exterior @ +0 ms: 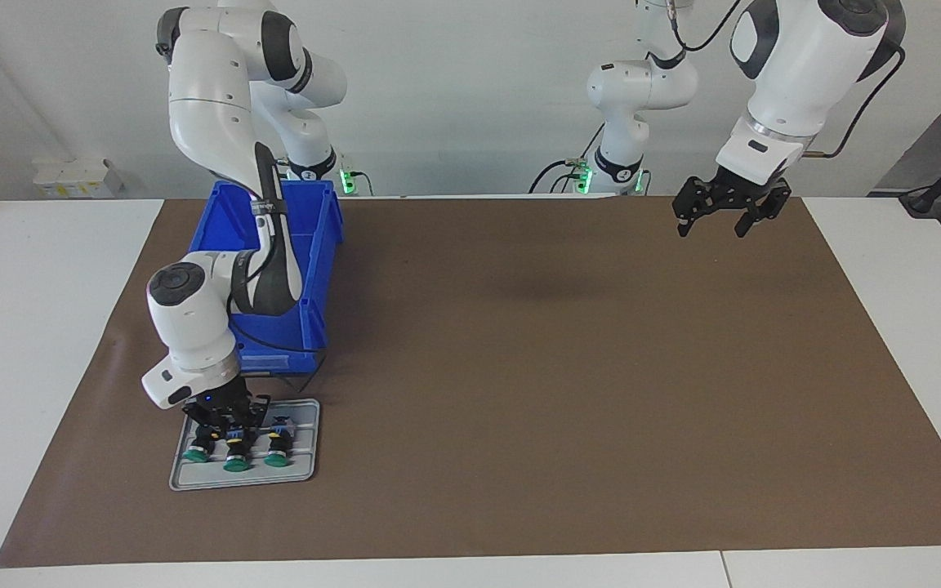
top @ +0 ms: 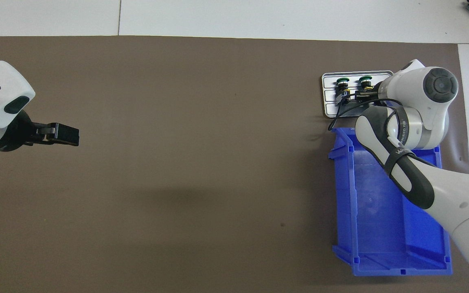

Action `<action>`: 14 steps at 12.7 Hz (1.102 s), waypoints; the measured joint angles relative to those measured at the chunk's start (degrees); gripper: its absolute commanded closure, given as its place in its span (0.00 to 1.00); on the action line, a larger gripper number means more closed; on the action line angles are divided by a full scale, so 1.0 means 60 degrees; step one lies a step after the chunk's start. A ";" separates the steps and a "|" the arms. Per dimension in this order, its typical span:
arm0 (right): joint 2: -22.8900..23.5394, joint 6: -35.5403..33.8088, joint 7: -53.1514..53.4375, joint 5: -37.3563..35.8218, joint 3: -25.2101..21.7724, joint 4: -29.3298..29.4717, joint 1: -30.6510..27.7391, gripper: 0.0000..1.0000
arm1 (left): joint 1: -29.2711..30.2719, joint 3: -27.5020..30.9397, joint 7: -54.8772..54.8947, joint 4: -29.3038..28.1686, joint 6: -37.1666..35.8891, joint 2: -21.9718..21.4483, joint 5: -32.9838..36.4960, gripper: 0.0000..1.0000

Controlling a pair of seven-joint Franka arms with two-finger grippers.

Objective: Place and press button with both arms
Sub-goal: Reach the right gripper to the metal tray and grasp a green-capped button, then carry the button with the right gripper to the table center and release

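Observation:
Three green-capped buttons lie side by side in a grey tray at the right arm's end of the table. My right gripper is down in the tray, its fingers closed around the body of the middle button. The outer buttons lie free on either side. From overhead, two buttons show, the gripped one and a free one; the arm's wrist covers the third. My left gripper hangs open and empty over the brown mat at the left arm's end, also seen from overhead.
A blue bin stands right beside the tray on its robot side, with the right arm reaching over it; overhead the bin looks empty. A brown mat covers most of the white table.

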 measured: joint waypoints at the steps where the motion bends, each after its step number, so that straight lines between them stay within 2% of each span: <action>1: -0.0002 0.0000 0.0000 0.0000 0.0002 0.0057 0.0026 1.00 | 0.0000 0.0000 0.0000 0.0000 0.0000 0.0000 0.0000 0.00; 4: -0.0090 -0.0830 0.0073 0.0002 0.0003 0.0833 0.0165 1.00 | 0.0000 0.0000 0.0000 0.0000 0.0000 0.0000 0.0000 0.00; 7: -0.0425 -0.3431 0.1499 0.0005 0.0010 0.2475 0.0260 1.00 | 0.0000 0.0000 0.0000 0.0000 0.0000 0.0000 0.0000 0.00; 9: -0.0785 -0.4528 0.3519 0.0050 0.0030 0.3126 0.0576 1.00 | 0.0000 0.0000 0.0000 0.0000 0.0000 0.0000 0.0000 0.00; 11: -0.1111 -0.4922 0.6116 0.0067 0.0089 0.3240 0.1101 1.00 | 0.0000 0.0000 0.0000 0.0000 0.0000 0.0000 0.0000 0.00; 14: -0.1240 -0.5195 1.0464 0.0056 0.0127 0.3228 0.2470 1.00 | 0.0000 0.0000 0.0000 0.0000 0.0000 0.0000 0.0000 0.00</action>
